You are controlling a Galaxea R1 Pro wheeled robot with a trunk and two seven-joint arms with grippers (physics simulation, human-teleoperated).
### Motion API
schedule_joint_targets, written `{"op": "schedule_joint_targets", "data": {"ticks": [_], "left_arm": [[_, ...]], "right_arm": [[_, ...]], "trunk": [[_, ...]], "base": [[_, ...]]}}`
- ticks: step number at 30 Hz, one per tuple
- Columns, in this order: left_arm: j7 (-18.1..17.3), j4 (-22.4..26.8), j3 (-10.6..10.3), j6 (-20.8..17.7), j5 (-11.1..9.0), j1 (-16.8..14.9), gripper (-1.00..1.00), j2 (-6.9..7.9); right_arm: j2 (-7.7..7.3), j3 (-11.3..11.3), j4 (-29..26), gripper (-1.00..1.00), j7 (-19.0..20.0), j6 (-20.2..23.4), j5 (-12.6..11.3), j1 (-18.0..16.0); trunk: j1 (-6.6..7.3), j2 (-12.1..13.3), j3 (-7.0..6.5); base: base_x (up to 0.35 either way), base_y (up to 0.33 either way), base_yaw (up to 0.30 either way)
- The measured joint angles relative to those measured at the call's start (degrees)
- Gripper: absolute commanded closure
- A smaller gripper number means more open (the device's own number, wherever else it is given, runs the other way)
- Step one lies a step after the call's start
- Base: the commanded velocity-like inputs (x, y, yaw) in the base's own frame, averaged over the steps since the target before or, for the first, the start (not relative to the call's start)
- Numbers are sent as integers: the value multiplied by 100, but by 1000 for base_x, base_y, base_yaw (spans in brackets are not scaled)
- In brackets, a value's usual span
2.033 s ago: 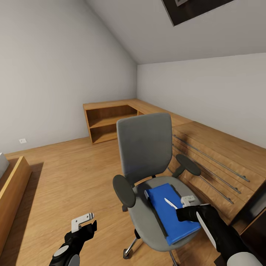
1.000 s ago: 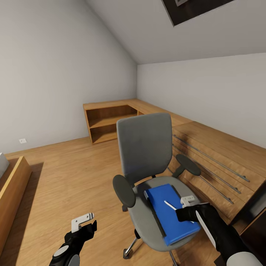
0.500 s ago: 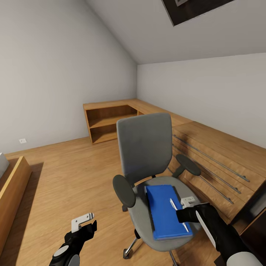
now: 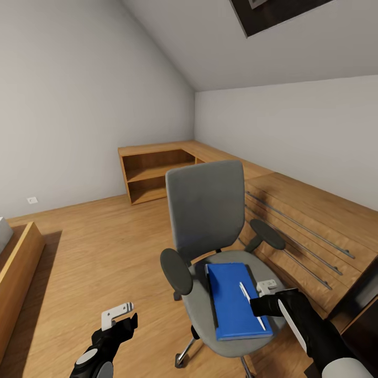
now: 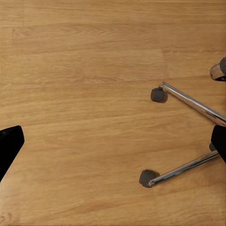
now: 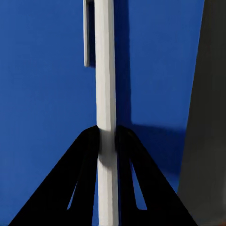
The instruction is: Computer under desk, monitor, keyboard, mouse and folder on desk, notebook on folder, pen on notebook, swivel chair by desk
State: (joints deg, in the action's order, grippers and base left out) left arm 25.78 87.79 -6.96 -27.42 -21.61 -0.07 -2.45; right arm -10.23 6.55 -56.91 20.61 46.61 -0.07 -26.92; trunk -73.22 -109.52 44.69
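A grey swivel chair stands in front of me on the wood floor. A flat blue notebook or folder lies on its seat; I cannot tell which it is. A white pen rests on the blue cover, and my right gripper is shut on the pen's middle. In the right wrist view the two black fingers pinch the pen over the blue surface. My left gripper hangs open low beside the chair, over bare floor.
A wooden corner shelf unit lines the far wall. Wooden panelling with metal rails runs close along the chair's right. A wooden frame sits at the left edge. The chair's chrome legs and casters are near my left gripper.
The blue item, which sat tilted and skewed on the seat, has swung straighter and settled flat. The pen has come down onto its cover. Both arms have barely moved.
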Motion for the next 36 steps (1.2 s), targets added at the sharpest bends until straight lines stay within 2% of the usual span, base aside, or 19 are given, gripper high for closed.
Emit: {"op": "schedule_joint_targets", "data": {"ticks": [2, 20, 23, 25, 27, 30, 36], "left_arm": [[-6, 0, 4, 0, -2, 0, -100, 4], [7, 0, 4, 9, 3, 0, -100, 10], [14, 0, 0, 9, 5, 0, -100, 8], [20, 0, -1, 9, 6, 0, -100, 8], [28, 0, -1, 9, 9, 0, -100, 2], [33, -3, -6, 8, 13, 0, -100, 0], [33, -2, -10, 8, 15, 0, -100, -1]], "right_arm": [[0, 0, 1, 100, 1, 0, 0, 0], [4, -11, -110, 100, -62, -47, 18, 5], [23, -24, -404, 100, -301, -73, 18, 11], [90, -37, -612, 100, -600, -97, 19, 17], [194, -45, -890, 100, -1079, -128, 14, 35], [281, -46, -1220, 100, -1522, -157, -11, 165], [385, -49, -1699, 100, -1728, -142, -31, 343]], "trunk": [[0, 0, 0], [394, 721, -321], [460, 841, -375], [504, 922, -411], [548, 1002, -447], [614, 1122, -501], [746, 1363, -609]], "base": [[0, 0, 0], [0, 0, 0], [0, 0, 0], [0, 0, 0], [0, 0, 0], [0, 0, 0], [0, 0, 0]]}}
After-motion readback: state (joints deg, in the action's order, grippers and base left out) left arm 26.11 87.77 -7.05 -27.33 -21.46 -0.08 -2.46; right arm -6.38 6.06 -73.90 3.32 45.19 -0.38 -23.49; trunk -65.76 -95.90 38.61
